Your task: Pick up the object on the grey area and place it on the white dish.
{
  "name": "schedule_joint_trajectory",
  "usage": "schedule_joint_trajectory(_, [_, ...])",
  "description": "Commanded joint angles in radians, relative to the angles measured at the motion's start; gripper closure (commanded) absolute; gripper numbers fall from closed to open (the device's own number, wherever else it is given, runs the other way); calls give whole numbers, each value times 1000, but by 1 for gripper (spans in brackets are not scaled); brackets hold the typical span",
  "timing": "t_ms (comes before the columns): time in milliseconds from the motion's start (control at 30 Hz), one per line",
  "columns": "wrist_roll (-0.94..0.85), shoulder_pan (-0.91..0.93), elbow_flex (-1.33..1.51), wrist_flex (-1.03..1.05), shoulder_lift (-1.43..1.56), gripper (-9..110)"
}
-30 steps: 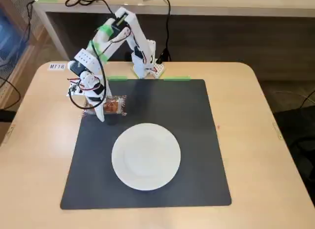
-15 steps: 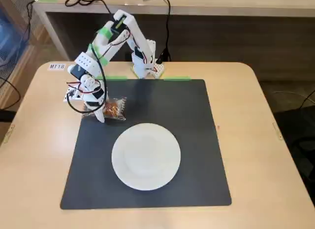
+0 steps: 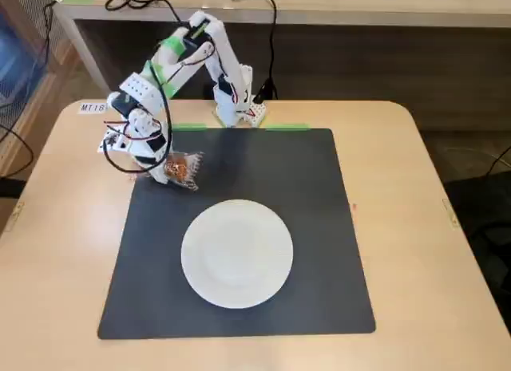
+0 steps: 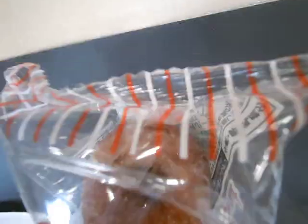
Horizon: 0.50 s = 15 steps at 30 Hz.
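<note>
Where wooden tabletop (image 3: 415, 227) shows, grey mat (image 3: 319, 227) lies.

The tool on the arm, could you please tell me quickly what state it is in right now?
Tool: closed on the wrapped snack, which looks lifted just above the dark grey mat.

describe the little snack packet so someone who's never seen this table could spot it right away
Find the big dark grey mat on the wooden table; at its far left corner in the fixed view, the arm's tool grips the snack packet. It's a small clear crinkly wrapper with orange-brown contents and red-and-white stripes, far smaller than the plain white plate.
</note>
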Motion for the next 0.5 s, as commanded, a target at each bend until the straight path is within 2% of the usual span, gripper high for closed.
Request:
schedule_joint_trajectory(0, [37,-41,-18,5,118,86])
schedule_joint_trajectory(233, [183,-258,-64,-69,163,86])
schedule_joint_trajectory(467, [310,-514,-64,-330,103,86])
